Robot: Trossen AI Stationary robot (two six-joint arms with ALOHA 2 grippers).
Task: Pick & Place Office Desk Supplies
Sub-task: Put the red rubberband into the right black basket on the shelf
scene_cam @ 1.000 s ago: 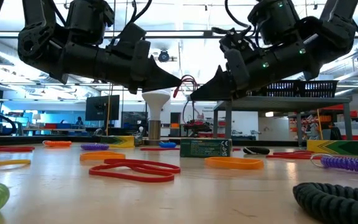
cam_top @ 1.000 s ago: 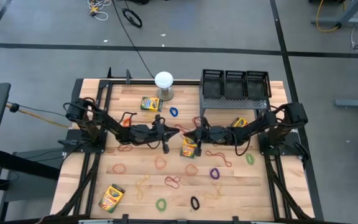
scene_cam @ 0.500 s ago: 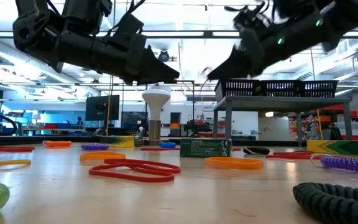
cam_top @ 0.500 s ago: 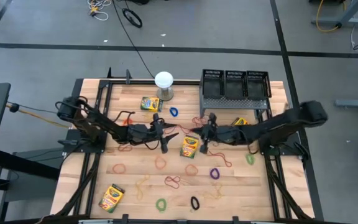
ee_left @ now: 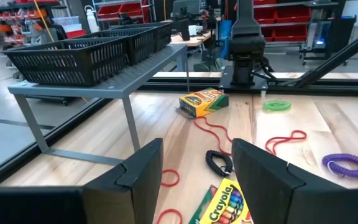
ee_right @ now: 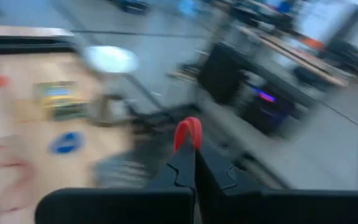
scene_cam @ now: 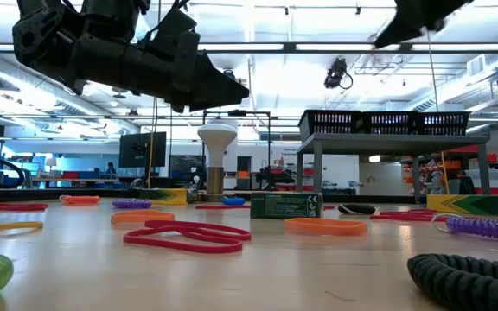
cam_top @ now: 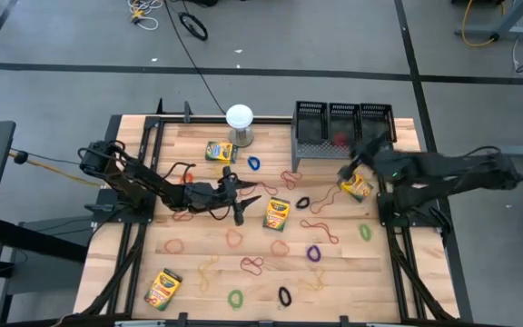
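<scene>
My right gripper point(cam_top: 341, 145) is high over the black mesh bins point(cam_top: 343, 121), shut on a red rubber band point(ee_right: 188, 132). In the low view it shows at the top right point(scene_cam: 386, 34). My left gripper point(ee_left: 197, 180) hovers open over the table's middle point(cam_top: 243, 195), with nothing between its fingers. Crayon boxes lie flat on the wood: one below the left fingertips point(cam_top: 276, 214), one by the riser's leg point(cam_top: 356, 186), one near the globe point(cam_top: 219, 151), one at the near left point(cam_top: 162, 288). Rubber bands lie scattered, such as a red one point(scene_cam: 188, 235). My right gripper pinches the red rubber band between its two shut fingertips. A small loop of it point(ee_right: 189, 127) sticks out past the tips. The band is lifted clear of the table. How much of it hangs below is hidden by the fingers.
The three bins stand on a grey perforated riser point(ee_left: 114, 84) at the far right. A white globe on a stand point(cam_top: 240, 118) is at the far middle. A black coiled band point(ee_left: 218, 163) and a purple one point(ee_left: 345, 165) lie ahead of the left gripper.
The two grippers met over the table's middle with the red band between them. My left gripper has opened and let go, then stayed about where it was. My right gripper has kept the band, risen, and swung toward the far right, over the bins.
</scene>
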